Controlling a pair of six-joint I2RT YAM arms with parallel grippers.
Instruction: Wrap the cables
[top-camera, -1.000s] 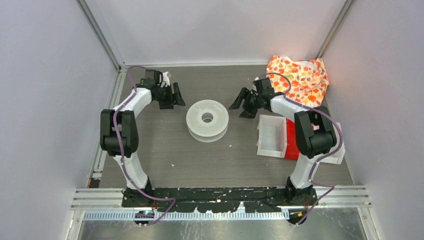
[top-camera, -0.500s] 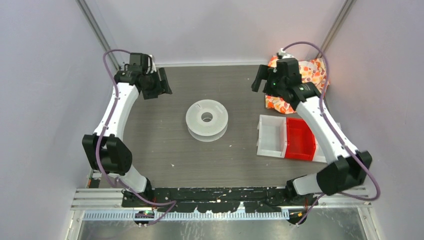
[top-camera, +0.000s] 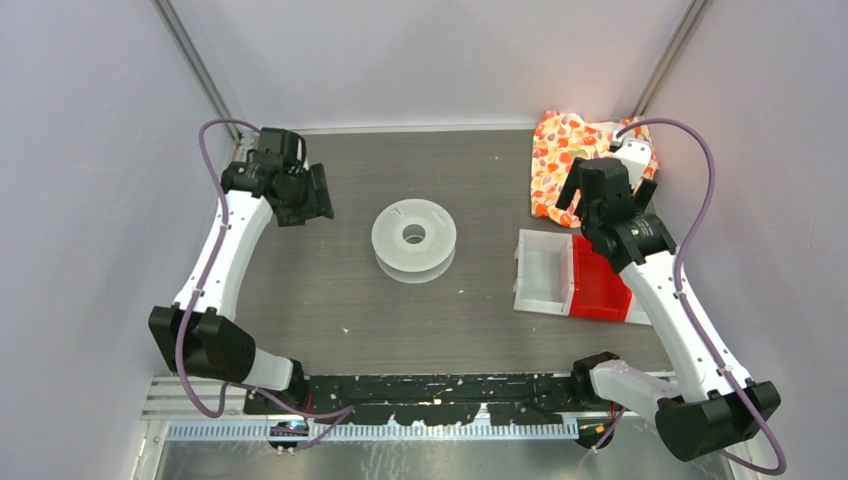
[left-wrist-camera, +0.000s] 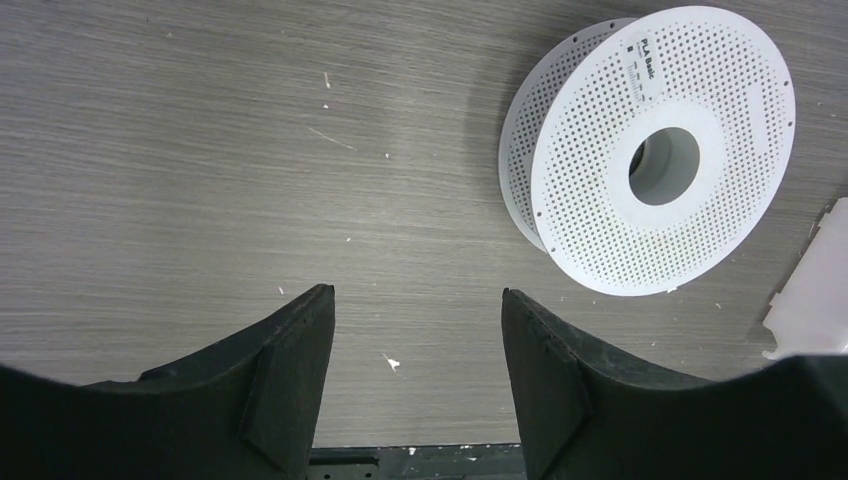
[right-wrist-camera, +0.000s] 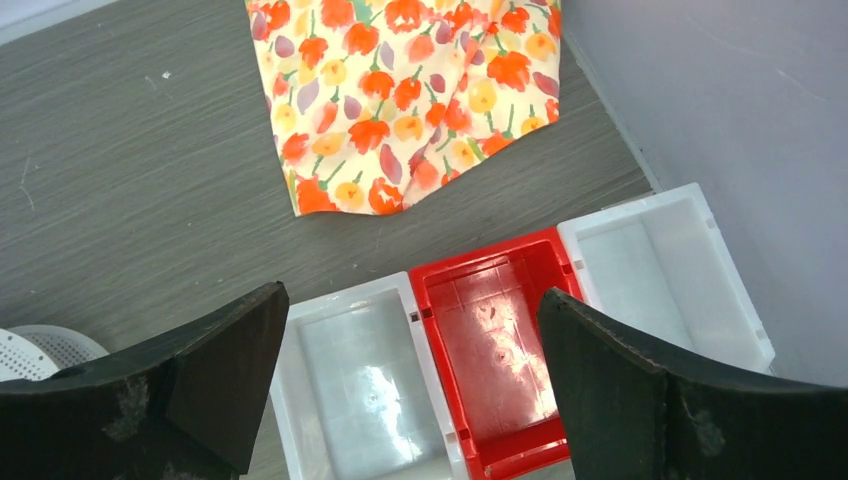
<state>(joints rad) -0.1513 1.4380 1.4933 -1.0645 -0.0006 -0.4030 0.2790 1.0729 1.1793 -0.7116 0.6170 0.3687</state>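
No thin dark cable shows in any view; it is hidden or out of view. A white perforated spool (top-camera: 413, 238) lies flat at the table's middle, with nothing wound on it; it also shows in the left wrist view (left-wrist-camera: 660, 150). My left gripper (top-camera: 312, 195) is open and empty, held above bare table to the left of the spool; its jaws (left-wrist-camera: 415, 295) stand wide apart. My right gripper (top-camera: 598, 190) is open and empty, held high over the front edge of the floral cloth at the right; its jaws (right-wrist-camera: 412, 295) stand wide apart.
A white bin (top-camera: 545, 272) (right-wrist-camera: 365, 390), a red bin (top-camera: 597, 282) (right-wrist-camera: 495, 340) and another white bin (right-wrist-camera: 665, 270) stand side by side at the right. A floral cloth (top-camera: 565, 150) (right-wrist-camera: 400, 90) lies at the back right. Walls enclose three sides.
Both arms have risen and swung outward, away from the spool. The right gripper moved right, to above the floral cloth. The left gripper drew back to the left. The spool has not moved.
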